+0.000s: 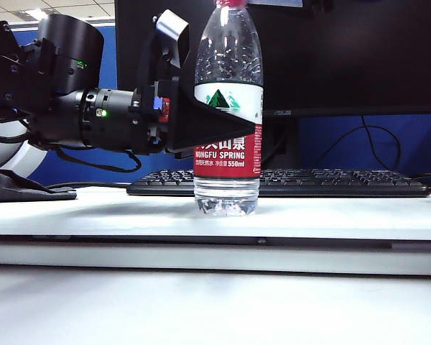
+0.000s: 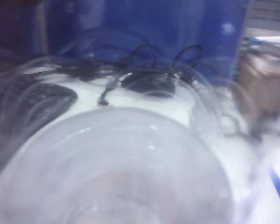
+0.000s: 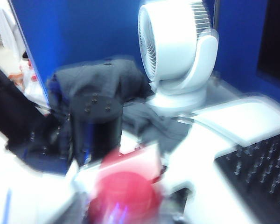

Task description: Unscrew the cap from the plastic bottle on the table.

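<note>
Right now the bottle [image 1: 228,115] stands upright on the table [image 1: 330,215], just in front of the keyboard [image 1: 330,182], long axis vertical, neck up. My left gripper [image 1: 214,121] clamps it at label height from the left of the exterior view. The cap [image 3: 124,193] shows as a red blur close under the right wrist camera; the right gripper itself is out of sight, so I cannot tell how wide it stands or whether it holds anything. To do this well, I'd keep the left clamp firm and twist squarely about the bottle's axis.
</note>
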